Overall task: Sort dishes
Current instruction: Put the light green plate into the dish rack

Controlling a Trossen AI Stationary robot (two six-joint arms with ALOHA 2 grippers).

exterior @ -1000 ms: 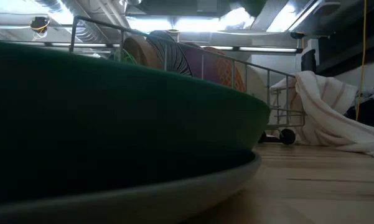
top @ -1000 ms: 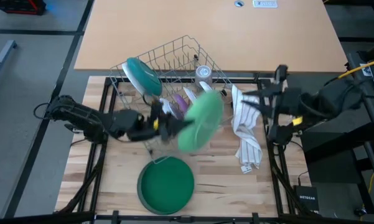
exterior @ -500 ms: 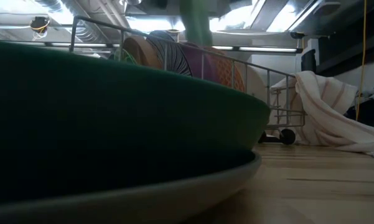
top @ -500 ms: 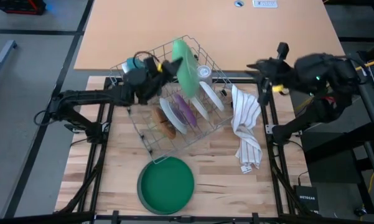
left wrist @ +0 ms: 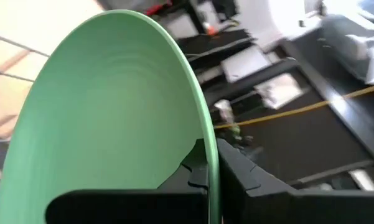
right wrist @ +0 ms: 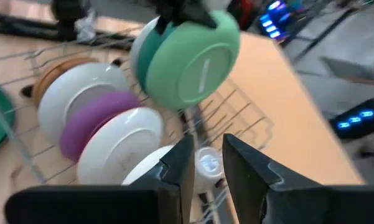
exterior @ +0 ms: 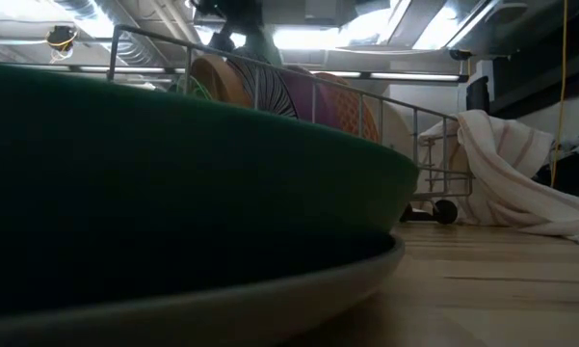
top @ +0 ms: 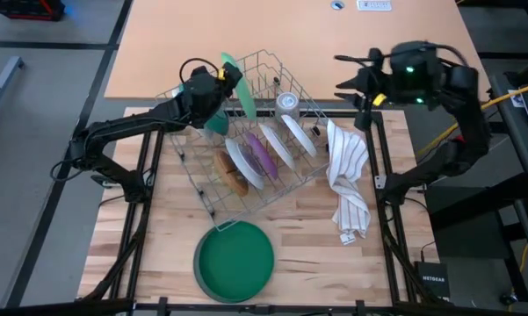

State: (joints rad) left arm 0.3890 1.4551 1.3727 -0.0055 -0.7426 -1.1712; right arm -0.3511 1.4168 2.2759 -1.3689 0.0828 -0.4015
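Jaws of the left gripper (top: 221,77) are clamped fully shut on the rim of a light green plate (top: 242,86), which stands on edge above the far left end of the wire rack (top: 213,204); the left wrist view shows the plate's rim pinched between the dark fingers (left wrist: 249,183). Just in front and to the left of it, in the rack's left part, a teal plate (right wrist: 142,57) stands upright. Jaws of the right gripper (top: 347,77) are parted a little and hold nothing; that arm hangs in the air over the far right corner of the rack, above the desk's edge.

Inside the rack, small dishes stand on edge in a row: a brown one (right wrist: 57,68), a white one (right wrist: 81,96), a purple one (right wrist: 92,121), then two more white ones (right wrist: 121,146). A small clear cup (top: 287,102) sits in the rack's far side. Right of the rack lies a white striped cloth (top: 349,180), crumpled. Near the desk's front edge a dark green plate (top: 235,261) lies flat on a grey one (exterior: 270,299), filling most of the low view.

The desk (top: 167,228) is pale wooden boards in a black frame; a tan tabletop (top: 290,35) adjoins it beyond, and grey floor surrounds both, with a yellow cable (top: 514,92) at the right
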